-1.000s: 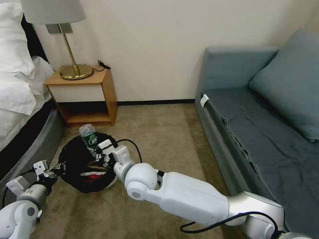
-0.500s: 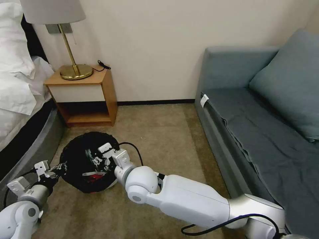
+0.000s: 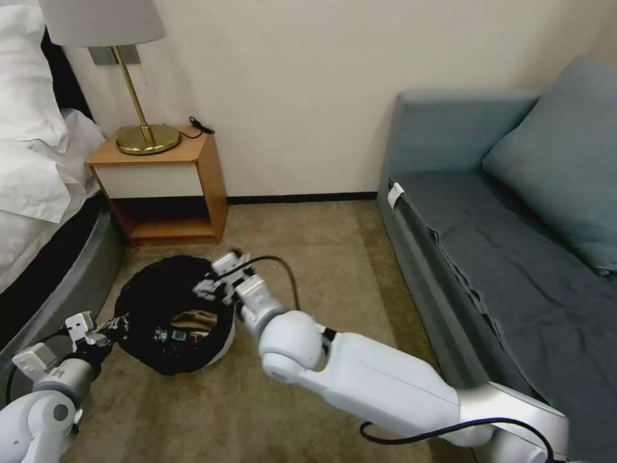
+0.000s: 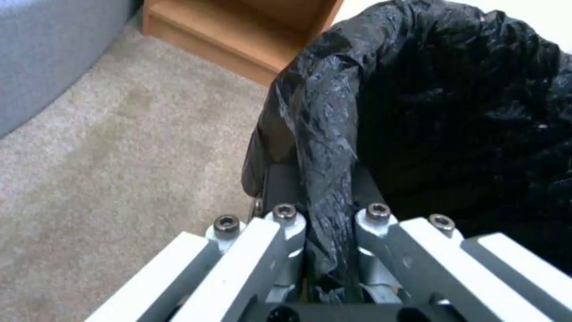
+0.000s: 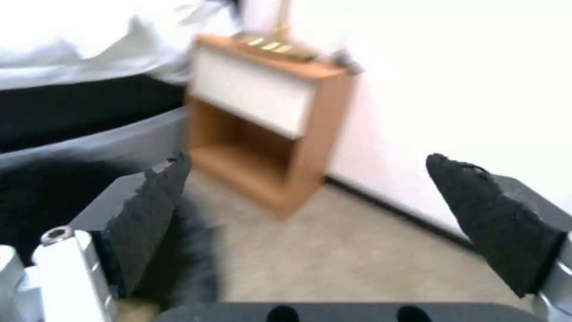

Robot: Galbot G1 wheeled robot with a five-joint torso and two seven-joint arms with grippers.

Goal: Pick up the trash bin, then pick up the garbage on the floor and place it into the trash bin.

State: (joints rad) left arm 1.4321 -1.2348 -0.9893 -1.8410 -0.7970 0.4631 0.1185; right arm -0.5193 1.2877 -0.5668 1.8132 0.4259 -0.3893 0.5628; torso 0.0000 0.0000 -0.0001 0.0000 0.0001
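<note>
The trash bin [image 3: 149,297], white with a crinkled black bag, stands on the carpet near the bed. My left gripper [image 3: 108,330] is shut on its rim at the near left; in the left wrist view the jaws [image 4: 325,192] pinch the black bag's edge [image 4: 325,134]. Garbage lies inside the bin: a crumpled brown paper piece [image 3: 195,317] and a small bottle with a label [image 3: 169,335]. My right gripper [image 3: 213,278] hovers over the bin's far right rim, open and empty. Its two black pads [image 5: 149,214] stand wide apart in the right wrist view.
A wooden nightstand [image 3: 168,186] with a brass lamp [image 3: 146,138] stands against the wall behind the bin. The bed [image 3: 45,212] runs along the left, a grey-blue sofa [image 3: 514,244] along the right. Open carpet [image 3: 321,270] lies between them.
The bottle held over the bin by my right gripper has dropped inside. The right gripper has opened and drawn back up and to the right. The left gripper has kept its hold.
</note>
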